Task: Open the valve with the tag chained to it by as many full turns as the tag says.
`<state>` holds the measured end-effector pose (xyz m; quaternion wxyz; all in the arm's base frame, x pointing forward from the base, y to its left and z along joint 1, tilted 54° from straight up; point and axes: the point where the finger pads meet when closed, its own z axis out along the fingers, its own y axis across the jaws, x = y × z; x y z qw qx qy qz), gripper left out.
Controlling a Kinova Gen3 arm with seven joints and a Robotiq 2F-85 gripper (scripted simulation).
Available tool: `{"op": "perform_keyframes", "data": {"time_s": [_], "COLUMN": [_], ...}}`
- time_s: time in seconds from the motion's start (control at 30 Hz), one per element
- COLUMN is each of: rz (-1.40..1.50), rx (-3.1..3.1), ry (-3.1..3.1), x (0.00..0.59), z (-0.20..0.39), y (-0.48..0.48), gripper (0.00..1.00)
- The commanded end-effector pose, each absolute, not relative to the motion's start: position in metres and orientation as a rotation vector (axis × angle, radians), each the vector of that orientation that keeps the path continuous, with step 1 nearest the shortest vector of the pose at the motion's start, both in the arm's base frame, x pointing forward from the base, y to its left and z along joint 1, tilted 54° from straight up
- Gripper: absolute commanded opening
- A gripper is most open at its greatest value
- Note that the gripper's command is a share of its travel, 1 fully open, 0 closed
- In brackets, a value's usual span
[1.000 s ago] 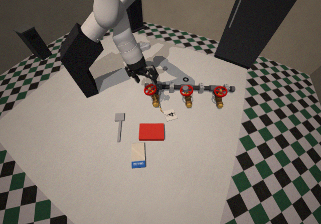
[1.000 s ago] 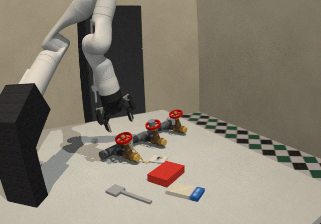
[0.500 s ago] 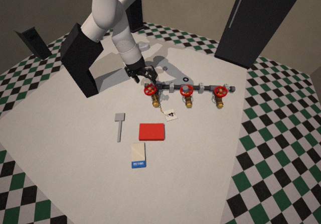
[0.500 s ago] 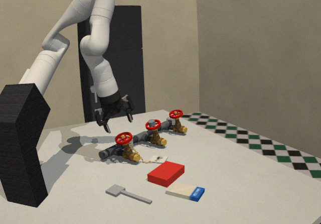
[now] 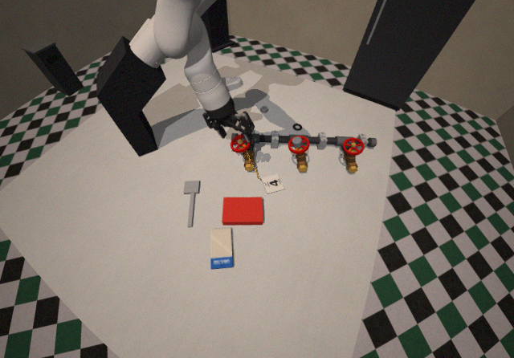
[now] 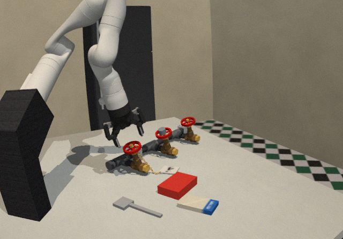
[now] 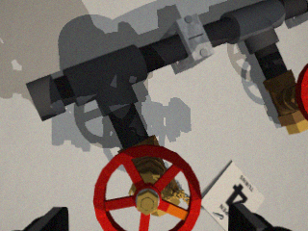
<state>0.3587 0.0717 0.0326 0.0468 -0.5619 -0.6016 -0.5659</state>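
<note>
Three red-handwheel valves sit on a dark pipe (image 5: 308, 138). The left valve (image 5: 241, 144) has a gold chain to a white tag (image 5: 274, 183) that reads 4. The middle valve (image 5: 299, 144) and the right valve (image 5: 352, 148) carry no tag. My gripper (image 5: 232, 127) is open and empty, hovering just above and behind the left valve's handwheel (image 6: 132, 148). In the wrist view that handwheel (image 7: 146, 192) lies low between my fingertips, with an orange mark on one spoke, and the tag (image 7: 233, 193) is at its right.
A red block (image 5: 242, 210), a grey paddle tool (image 5: 191, 201) and a blue-and-cream box (image 5: 221, 247) lie in front of the valves. A black ring (image 5: 297, 129) and a small grey nut (image 5: 263, 108) lie behind the pipe. A tall black block (image 5: 126, 95) stands left.
</note>
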Motion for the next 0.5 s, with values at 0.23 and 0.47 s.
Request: {"op": "perform_keyframes", "data": {"time_s": [0.23,0.47], "rz": [-1.737,-1.737], "rx": [-1.704,-1.701], "ry": [-1.839,-1.833], "x": [0.373,0.378], "z": [0.025,0.024], "y": [0.092,0.100], "gripper": [1.00,1.00]}}
